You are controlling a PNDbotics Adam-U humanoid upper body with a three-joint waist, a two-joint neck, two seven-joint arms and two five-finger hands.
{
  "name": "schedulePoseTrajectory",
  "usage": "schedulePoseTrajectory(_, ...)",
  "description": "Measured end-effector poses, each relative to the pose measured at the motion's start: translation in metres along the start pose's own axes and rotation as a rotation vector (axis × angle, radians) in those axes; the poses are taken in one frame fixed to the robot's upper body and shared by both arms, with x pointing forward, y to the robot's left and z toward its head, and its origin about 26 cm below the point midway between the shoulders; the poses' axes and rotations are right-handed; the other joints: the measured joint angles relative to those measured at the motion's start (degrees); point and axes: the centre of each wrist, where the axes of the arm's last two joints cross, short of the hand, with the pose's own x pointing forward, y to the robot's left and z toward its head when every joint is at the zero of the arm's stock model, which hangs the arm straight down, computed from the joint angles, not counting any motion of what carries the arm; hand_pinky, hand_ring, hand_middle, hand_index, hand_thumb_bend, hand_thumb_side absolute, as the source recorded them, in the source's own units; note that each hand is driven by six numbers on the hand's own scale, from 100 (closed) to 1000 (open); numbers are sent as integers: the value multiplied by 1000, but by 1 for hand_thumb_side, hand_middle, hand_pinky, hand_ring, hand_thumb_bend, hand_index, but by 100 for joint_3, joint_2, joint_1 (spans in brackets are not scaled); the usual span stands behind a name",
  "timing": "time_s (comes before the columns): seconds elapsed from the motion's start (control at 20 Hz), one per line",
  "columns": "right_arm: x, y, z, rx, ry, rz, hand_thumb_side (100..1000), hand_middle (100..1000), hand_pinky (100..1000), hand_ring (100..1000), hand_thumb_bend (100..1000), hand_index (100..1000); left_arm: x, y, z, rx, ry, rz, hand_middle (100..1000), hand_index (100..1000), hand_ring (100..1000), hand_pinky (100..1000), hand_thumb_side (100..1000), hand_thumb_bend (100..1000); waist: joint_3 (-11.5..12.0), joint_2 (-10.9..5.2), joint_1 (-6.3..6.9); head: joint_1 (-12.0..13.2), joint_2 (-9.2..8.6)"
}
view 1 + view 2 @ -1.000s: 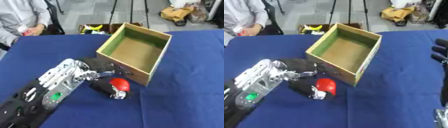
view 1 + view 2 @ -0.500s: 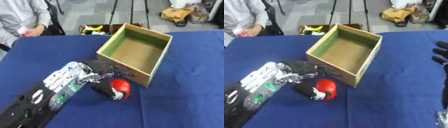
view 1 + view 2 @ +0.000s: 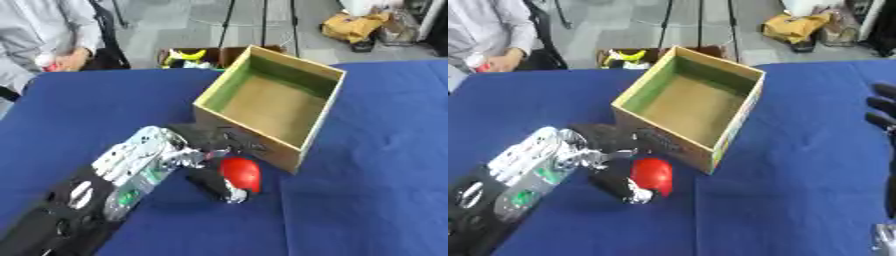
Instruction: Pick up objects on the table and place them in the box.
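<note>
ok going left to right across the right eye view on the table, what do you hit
left hand → red object beside its open fingers → cardboard box → right hand at the right edge

Looks like a robotics lab or test studio. Blue cloth-covered worktop (image 3: 105, 105) filling the near ground, with grey hard floor (image 3: 175, 20) beyond its far edge. Black tripod legs (image 3: 702, 22) standing on that floor past the far edge. Yellow-brown crumpled bag (image 3: 354, 25) lying near the far right corner, a small open carton with yellow contents (image 3: 188, 56) on the floor just behind the far edge.
</note>
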Motion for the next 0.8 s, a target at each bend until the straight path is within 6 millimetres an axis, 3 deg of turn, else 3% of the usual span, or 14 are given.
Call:
schedulePoseTrajectory(0.25,0,0,0,1,-1,-1,1000,768,771,799,100,760,-2,-1,-3,-8,-1,37,834,960,610,325,849,501,-10,20,0,0,-21)
schedulePoseTrajectory(0.4,0,0,0,4,-1,-1,1000,768,771,798,100,759,-2,-1,-4,1,6,52,826,949,608,308,822,453,-12,24,0,0,-41)
schedulePoseTrajectory(0.8,0,0,0,9,0,3,1000,767,773,799,100,757,-6,-6,-11,-4,28,76,895,981,702,381,725,357,-1,52,0,0,-41)
